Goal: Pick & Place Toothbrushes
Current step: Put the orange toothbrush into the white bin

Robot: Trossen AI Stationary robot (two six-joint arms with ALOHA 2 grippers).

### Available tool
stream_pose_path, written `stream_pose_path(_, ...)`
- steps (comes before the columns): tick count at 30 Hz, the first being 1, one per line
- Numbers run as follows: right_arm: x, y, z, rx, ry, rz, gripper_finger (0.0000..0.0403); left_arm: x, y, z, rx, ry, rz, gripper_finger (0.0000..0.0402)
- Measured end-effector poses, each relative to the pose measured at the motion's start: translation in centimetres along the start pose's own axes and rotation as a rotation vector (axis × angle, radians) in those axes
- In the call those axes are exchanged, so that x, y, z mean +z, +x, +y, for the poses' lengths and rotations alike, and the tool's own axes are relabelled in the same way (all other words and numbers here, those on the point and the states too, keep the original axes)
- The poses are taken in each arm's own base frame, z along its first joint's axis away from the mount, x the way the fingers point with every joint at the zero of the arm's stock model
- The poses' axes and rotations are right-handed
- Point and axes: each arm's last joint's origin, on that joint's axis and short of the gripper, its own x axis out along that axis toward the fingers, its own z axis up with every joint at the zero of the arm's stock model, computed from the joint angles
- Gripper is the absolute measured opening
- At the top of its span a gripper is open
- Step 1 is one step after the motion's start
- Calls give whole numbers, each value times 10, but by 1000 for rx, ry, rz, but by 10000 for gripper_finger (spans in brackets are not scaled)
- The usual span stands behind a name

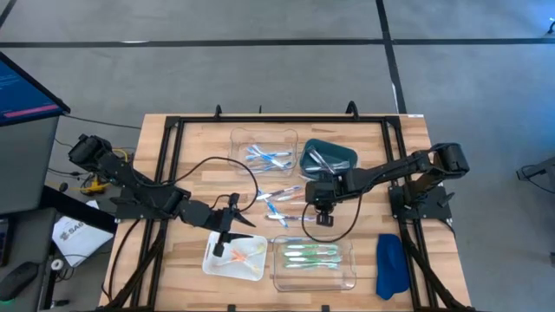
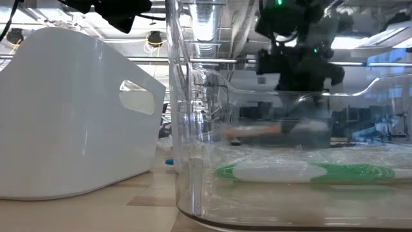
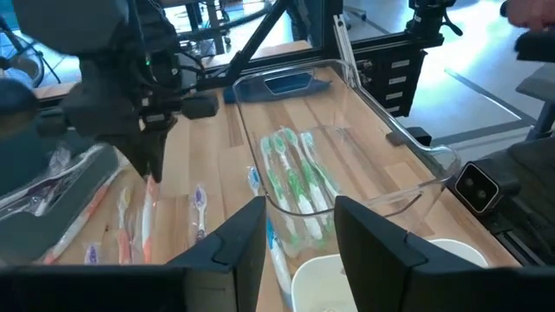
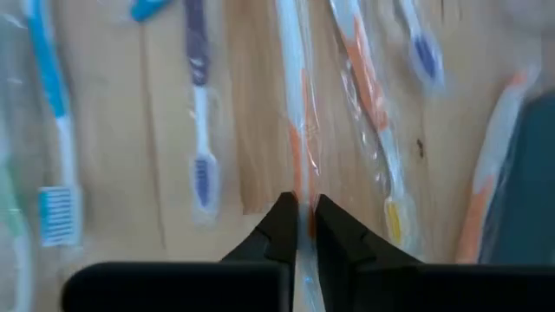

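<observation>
**Right claw pinches a wrapped toothbrush at mid-counter**

Toothbrushes lie sorted and scattered across the wooden counter (image 1: 186, 147). A loose group (image 1: 279, 201) sits on the bare wood at the middle, each in clear wrap. The right claw (image 4: 303, 227) is down among them, its two dark fingers nearly together on an orange-and-white toothbrush (image 4: 299, 130) that runs between the tips. Purple-headed and blue ones lie beside it on the wood.

Green toothbrushes (image 1: 312, 255) fill the clear tray (image 1: 351, 276) at the near edge. Blue ones (image 1: 267, 158) rest in the clear tray at the far side, next to a dark teal bin (image 1: 345, 152). Orange-pink ones (image 1: 243, 254) lie in the white tray (image 1: 212, 263).

The left claw (image 3: 299, 227) hangs over the white tray with its fingers apart, holding nothing. A stiff blue object (image 1: 392, 264) lies at the right near corner.
</observation>
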Motion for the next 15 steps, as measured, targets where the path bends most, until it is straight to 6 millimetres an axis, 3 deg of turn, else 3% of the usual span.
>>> stream_pose_path(5,15,-17,13,-2,-75,-35,13,-1,-2,-1,-5,-30,14,131)
stream_pose_path(10,31,-38,27,-25,-157,-96,28,5,-17,7,86,-65,9,131)
stream_pose_path(15,47,-58,39,-22,-239,-183,10,12,-35,10,109,-117,-9,131)
